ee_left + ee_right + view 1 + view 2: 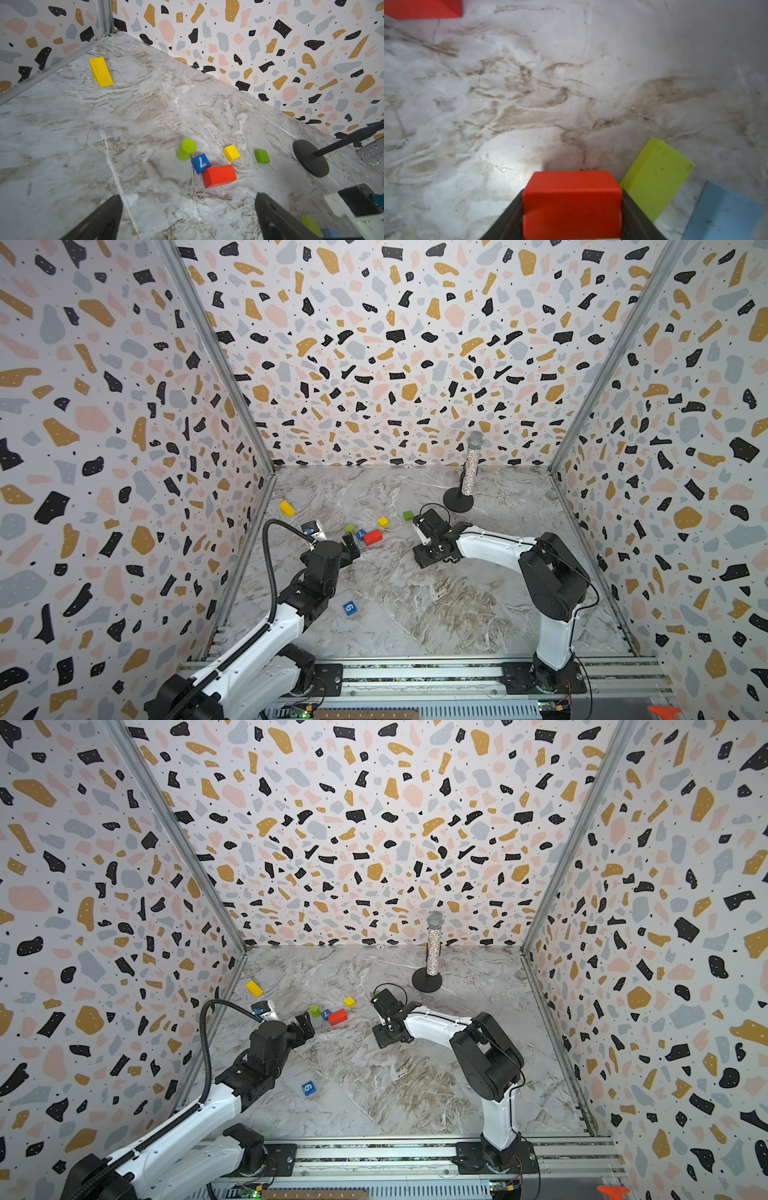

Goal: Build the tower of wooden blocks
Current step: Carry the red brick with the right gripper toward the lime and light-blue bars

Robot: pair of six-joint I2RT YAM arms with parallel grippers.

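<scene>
Holding a red block, the right gripper has its jaws clamped on the block's two sides; whether the block touches the table cannot be told.

- Just beside it, flat on the marble: a lime brick and a light blue brick, close together with a gap between them.
- No tower stands yet; every visible block lies singly.
- Mid-table cluster, in both top views: red brick touching a dark blue numbered cube, with a lime cylinder upright against that cube.
- A yellow cube sits near the cluster and a green cube a little further right.
- Left gripper: jaws wide apart and empty, hovering just short of the cluster.
- Outliers: a larger yellow block near the left wall and a second blue numbered cube nearer the front, well apart from the rest.
- A glittery microphone stands upright on its black base at the back right.
</scene>
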